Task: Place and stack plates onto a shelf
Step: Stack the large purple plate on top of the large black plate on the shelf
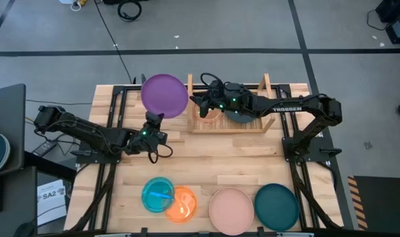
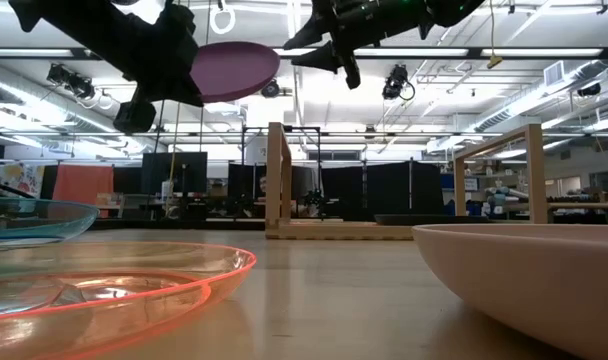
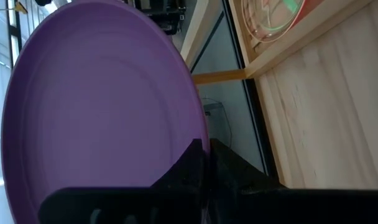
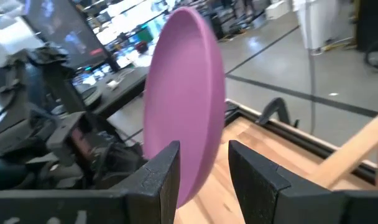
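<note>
A large purple plate [image 1: 164, 95] hangs high over the table's far left part, just left of the wooden shelf [image 1: 229, 126]. My left gripper [image 1: 152, 120] is shut on its near rim. My right gripper [image 1: 195, 102] reaches over the shelf's left board toward the plate's right rim. In the right wrist view its open fingers [image 4: 161, 174] stand on either side of the purple plate's edge [image 4: 198, 177]. On the shelf lie a small red plate [image 1: 208, 113] and a dark plate [image 1: 241, 118]. My left gripper pinches the purple plate's rim [image 3: 190, 146] between its two fingers, on the side nearest the table's front. The fingers come nearly level from the near left. The plate is lifted clear, roughly level, well above the tabletop [image 2: 234, 68]. Whether my right gripper touches the plate I cannot tell.
Along the near edge lie a translucent blue plate [image 1: 158, 195] overlapped by an orange one [image 1: 185, 204], then a pink plate [image 1: 231, 209] and a teal plate [image 1: 276, 206]. The shelf's two upright boards [image 2: 277, 178] stand at the far middle.
</note>
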Controlling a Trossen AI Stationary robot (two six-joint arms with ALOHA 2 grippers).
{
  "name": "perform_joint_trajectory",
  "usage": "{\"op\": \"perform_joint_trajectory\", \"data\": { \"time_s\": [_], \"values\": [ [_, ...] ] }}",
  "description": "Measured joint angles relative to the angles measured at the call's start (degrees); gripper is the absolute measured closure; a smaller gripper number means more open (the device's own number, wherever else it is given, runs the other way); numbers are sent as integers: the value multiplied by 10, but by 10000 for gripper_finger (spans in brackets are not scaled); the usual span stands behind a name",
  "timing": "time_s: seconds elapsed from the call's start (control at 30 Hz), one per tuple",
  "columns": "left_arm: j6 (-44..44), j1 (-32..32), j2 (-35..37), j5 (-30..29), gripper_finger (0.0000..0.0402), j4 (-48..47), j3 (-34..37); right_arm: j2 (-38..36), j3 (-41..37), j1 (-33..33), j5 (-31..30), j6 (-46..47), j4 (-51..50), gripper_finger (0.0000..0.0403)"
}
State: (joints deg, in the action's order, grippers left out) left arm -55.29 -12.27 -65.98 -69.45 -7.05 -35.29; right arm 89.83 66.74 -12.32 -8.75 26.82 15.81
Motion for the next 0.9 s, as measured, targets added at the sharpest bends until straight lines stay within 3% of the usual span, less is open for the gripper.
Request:
{"op": "perform_joint_trajectory", "data": {
  "time_s": [0.4, 0.6, 0.9],
  "values": [
    [0, 0, 0, 0, 386, 0, 0, 1, 0, 17, -24, 0, -1, 262],
    [0, 0, 0, 0, 386, 0, 0, 1, 0, 29, -64, 0, -1, 262],
    [1, 0, 0, 0, 386, 0, 0, 37, 0, 29, -62, 0, 16, 262]
  ]
}}
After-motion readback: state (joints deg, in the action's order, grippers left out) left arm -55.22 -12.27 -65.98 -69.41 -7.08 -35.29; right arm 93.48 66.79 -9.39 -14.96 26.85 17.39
